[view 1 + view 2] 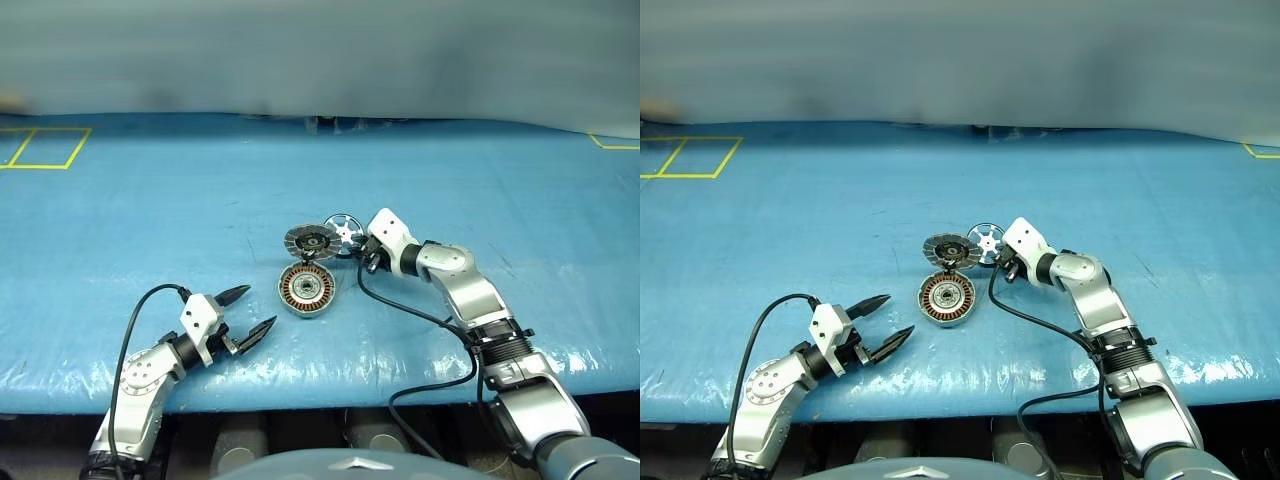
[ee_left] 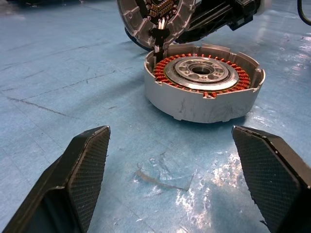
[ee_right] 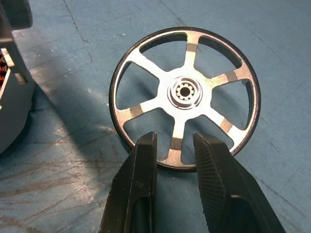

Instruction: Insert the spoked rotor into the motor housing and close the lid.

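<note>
Nearest the robot ran the front edge of the counter (image 1: 120, 250) — a broad flat top wrapped in glossy, wrinkled blue plastic sheeting, scuffed and scratched in places. Just inside that edge the left claw (image 1: 255, 312) hung low over the sheeting with its two black fingers spread wide and nothing between them, pointing toward the middle of the counter.

A little beyond it the motor housing (image 1: 306, 288) — a flat round silver-rimmed shell — lay flat and open on the blue sheeting, showing a ring of copper-brown windings around a silvery centre with a dark bore. Its outer wall was dull grey and marked. At its far edge the lid (image 1: 311, 241), a round grey disc joined to the housing, stood raised and tilted, its radially segmented inner face and dark centre turned toward the robot.

Just to the right of the lid was the spoked rotor (image 3: 184, 94), a thin dark-rimmed shiny metal ring with six pale spokes meeting at a small hub. The right claw (image 3: 175, 145) had its fingers narrowly parted astride the near rim, at one spoke; whether they actually pinched it could not be told.

Farther back, yellow tape lines (image 1: 45, 148) marked rectangles at the far left and far right of the counter, and behind the counter rose a plain grey wall (image 1: 320, 50).
</note>
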Robot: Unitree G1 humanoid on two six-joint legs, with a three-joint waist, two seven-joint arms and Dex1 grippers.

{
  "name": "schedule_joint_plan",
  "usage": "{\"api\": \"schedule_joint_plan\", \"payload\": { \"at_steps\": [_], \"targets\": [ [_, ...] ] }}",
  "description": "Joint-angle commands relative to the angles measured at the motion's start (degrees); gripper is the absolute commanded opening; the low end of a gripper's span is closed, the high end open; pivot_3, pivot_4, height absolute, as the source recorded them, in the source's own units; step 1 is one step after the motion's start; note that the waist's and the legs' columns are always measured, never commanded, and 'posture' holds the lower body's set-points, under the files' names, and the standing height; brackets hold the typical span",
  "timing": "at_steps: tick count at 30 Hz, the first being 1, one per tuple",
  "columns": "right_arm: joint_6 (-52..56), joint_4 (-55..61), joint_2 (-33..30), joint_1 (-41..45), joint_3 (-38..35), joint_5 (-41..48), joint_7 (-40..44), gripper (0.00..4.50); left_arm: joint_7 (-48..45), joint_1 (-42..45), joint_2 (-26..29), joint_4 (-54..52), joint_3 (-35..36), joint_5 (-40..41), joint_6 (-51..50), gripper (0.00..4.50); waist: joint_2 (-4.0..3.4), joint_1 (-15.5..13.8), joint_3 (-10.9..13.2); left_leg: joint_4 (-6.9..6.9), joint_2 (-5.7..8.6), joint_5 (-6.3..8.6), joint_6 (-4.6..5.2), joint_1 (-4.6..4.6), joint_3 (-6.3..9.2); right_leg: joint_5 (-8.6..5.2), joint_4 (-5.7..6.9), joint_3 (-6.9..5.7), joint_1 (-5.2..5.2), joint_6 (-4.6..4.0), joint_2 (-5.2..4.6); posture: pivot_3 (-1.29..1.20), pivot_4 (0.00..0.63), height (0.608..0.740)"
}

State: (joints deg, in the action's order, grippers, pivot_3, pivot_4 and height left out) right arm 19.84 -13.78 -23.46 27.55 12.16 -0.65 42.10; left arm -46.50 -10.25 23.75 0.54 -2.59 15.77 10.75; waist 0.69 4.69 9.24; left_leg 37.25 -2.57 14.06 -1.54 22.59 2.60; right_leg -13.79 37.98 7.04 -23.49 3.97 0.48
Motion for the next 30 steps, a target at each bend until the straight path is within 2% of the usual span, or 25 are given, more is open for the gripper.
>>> {"api": "schedule_joint_plan", "payload": {
  "at_steps": [1,3,5,8,19,23,30],
  "targets": [
    [1.11,-0.48,0.12,-0.68,0.56,-0.45,-0.16,1.23,-0.22,0.06,0.14,-1.13,0.32,-0.08,1.25,4.26,0.0,-0.03,0.0,-0.01,0.0,0.0,0.0,0.0,0.0,0.01,0.0,0.0,0.0,0.02,0.0,0.0,0.15,0.74],
    [1.17,-0.96,0.42,-0.67,0.96,-0.61,-0.16,1.23,-0.27,0.19,0.16,-0.95,0.35,-0.1,1.38,4.26,0.0,-0.02,0.0,-0.02,0.0,0.0,0.0,0.0,0.0,0.0,-0.01,0.0,-0.01,0.01,0.0,0.0,0.15,0.74],
    [1.27,-1.26,0.68,-0.57,1.05,-0.65,-0.24,0.85,-0.32,0.28,0.23,-0.87,0.4,-0.12,1.4,4.26,0.0,0.01,0.0,-0.01,0.0,0.0,0.0,-0.01,0.0,-0.06,-0.01,0.0,0.0,-0.1,0.0,0.0,0.15,0.74],
    [1.43,-1.29,0.93,-0.54,1.08,-0.68,-0.27,0.05,-0.32,0.39,0.36,-0.86,0.5,-0.18,1.39,4.26,0.0,-0.02,0.0,-0.01,0.0,0.0,0.0,-0.01,0.0,-0.06,-0.01,0.0,0.0,-0.1,0.0,0.0,0.15,0.74],
    [3.41,6.33,-0.99,-5.6,-4.98,0.85,-5.65,0.02,-0.46,0.75,0.31,-0.6,0.65,0.0,1.9,4.26,0.0,-0.85,0.0,-0.02,0.03,0.0,0.0,0.06,0.01,-0.07,-0.08,0.0,-0.02,-0.1,-0.04,0.0,0.15,0.74],
    [7.23,14.28,-3.49,-11.21,-9.26,2.93,-6.91,0.02,-0.99,1.44,-0.12,0.15,0.18,0.22,2.42,4.26,0.0,-1.25,0.0,-0.04,0.05,0.0,0.0,0.13,0.01,-0.07,-0.13,-0.01,-0.05,-0.09,-0.05,0.0,0.15,0.74],
    [11.72,24.72,-7.17,-19.52,-14.53,11.49,-1.19,0.02,-2.92,3.56,-0.66,1.9,-0.57,0.6,2.91,4.26,-0.02,-0.92,0.02,-0.09,0.01,0.0,0.0,0.15,0.01,-0.09,-0.13,-0.01,-0.11,-0.11,-0.02,0.0,0.15,0.74]
  ]
}}
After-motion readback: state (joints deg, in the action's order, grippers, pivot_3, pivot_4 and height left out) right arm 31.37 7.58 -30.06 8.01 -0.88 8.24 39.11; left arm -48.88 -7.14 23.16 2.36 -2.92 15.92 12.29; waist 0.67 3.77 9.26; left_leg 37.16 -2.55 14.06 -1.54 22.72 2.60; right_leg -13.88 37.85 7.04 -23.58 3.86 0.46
